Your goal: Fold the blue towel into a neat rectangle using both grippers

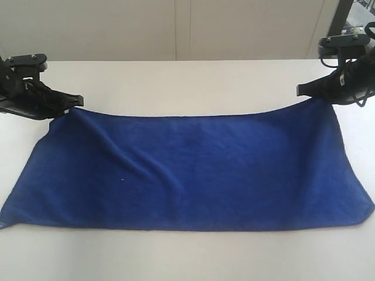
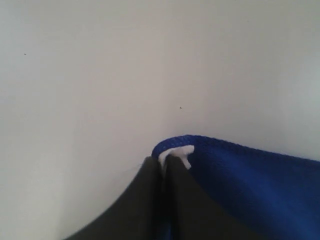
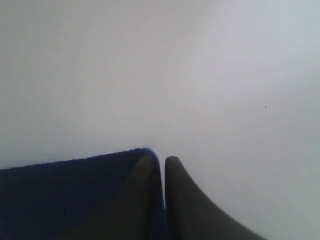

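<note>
The blue towel (image 1: 193, 170) lies spread across the white table (image 1: 187, 82) as a wide band with a few soft creases. Its two far corners are drawn up a little toward the grippers, and the far edge sags between them. My left gripper (image 1: 79, 100) sits at the far left corner. In the left wrist view its fingers (image 2: 162, 159) stand almost together, pinching the towel's hem (image 2: 250, 180) and a small white label (image 2: 181, 151). My right gripper (image 1: 300, 89) is at the far right corner. Its fingers (image 3: 161, 159) stand a thin slit apart with the towel's edge (image 3: 65, 195) caught between them.
Bare white tabletop surrounds the towel on all sides. A pale wall (image 1: 176, 29) rises behind the table. A dark frame (image 1: 343, 17) stands at the back right, behind the right arm.
</note>
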Robot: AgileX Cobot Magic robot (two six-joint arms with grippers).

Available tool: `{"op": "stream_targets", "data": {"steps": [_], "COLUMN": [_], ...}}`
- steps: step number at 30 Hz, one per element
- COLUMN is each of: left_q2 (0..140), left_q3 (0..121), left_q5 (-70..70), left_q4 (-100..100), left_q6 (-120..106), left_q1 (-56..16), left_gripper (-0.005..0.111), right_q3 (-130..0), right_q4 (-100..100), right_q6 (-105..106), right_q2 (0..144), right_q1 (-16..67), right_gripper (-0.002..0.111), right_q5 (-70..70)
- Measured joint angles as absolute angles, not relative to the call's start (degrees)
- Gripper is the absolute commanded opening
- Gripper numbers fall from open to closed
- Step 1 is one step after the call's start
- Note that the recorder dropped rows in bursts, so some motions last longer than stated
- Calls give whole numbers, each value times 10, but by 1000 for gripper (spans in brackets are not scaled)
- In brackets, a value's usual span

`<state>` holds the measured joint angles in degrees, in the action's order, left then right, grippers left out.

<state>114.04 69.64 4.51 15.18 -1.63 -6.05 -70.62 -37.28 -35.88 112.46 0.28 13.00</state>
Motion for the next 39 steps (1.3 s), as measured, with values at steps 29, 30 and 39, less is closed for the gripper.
{"op": "stream_targets", "data": {"steps": [29,30,39], "left_q2": [1106,1110,1159], "left_q3": [731,731,731], "left_q5": [-108,-109,-118], "left_q4": [150,150,152], "left_q6": [-140,-140,-139], "left_q1": [-60,-60,-60], "left_gripper": [0,0,0], "right_q3": [-769,-777,-815], "right_q4": [-127,-126,-123], "right_q6": [-142,-139,-129], "right_q2": [1112,1118,1196], "right_q1": [3,3,3], "right_gripper": [0,0,0], "right_q5": [319,322,322]}}
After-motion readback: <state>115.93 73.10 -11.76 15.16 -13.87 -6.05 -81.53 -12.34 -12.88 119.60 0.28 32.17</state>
